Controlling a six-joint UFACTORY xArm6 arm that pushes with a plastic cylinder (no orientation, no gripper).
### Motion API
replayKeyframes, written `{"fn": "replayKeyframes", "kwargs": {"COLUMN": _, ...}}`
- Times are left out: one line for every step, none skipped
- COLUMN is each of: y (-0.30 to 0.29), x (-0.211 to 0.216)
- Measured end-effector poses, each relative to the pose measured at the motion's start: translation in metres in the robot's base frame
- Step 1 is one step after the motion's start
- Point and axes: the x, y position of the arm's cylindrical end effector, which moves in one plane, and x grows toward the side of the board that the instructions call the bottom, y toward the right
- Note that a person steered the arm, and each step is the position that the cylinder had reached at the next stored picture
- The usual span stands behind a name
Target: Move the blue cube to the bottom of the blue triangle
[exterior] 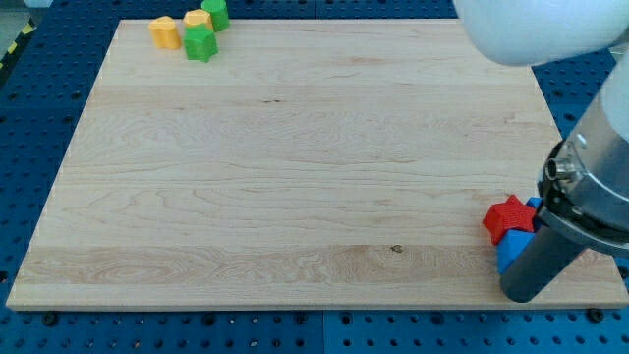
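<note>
My tip [518, 295] rests near the board's bottom right corner. It touches, or nearly touches, a blue block [510, 246] just above and left of it; the rod hides most of this block and its shape cannot be told. A second bit of blue [535, 205] shows above, beside the rod, also mostly hidden. A red star-shaped block [507, 217] sits against both blue pieces on their left. Which blue piece is the cube and which the triangle I cannot tell.
At the board's top left is a cluster: a yellow block [165, 31], another yellow block [197, 20], a green block [200, 43] and a green block [215, 13] at the top edge. The arm's body [600, 167] fills the view's right side. The wooden board [295, 167] lies on a blue perforated table.
</note>
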Motion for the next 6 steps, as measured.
{"fn": "replayKeyframes", "kwargs": {"y": -0.019, "x": 0.001}}
{"fn": "replayKeyframes", "kwargs": {"y": -0.037, "x": -0.016}}
{"fn": "replayKeyframes", "kwargs": {"y": -0.032, "x": -0.023}}
{"fn": "replayKeyframes", "kwargs": {"y": -0.015, "x": -0.023}}
{"fn": "replayKeyframes", "kwargs": {"y": -0.005, "x": -0.023}}
{"fn": "replayKeyframes", "kwargs": {"y": -0.008, "x": -0.026}}
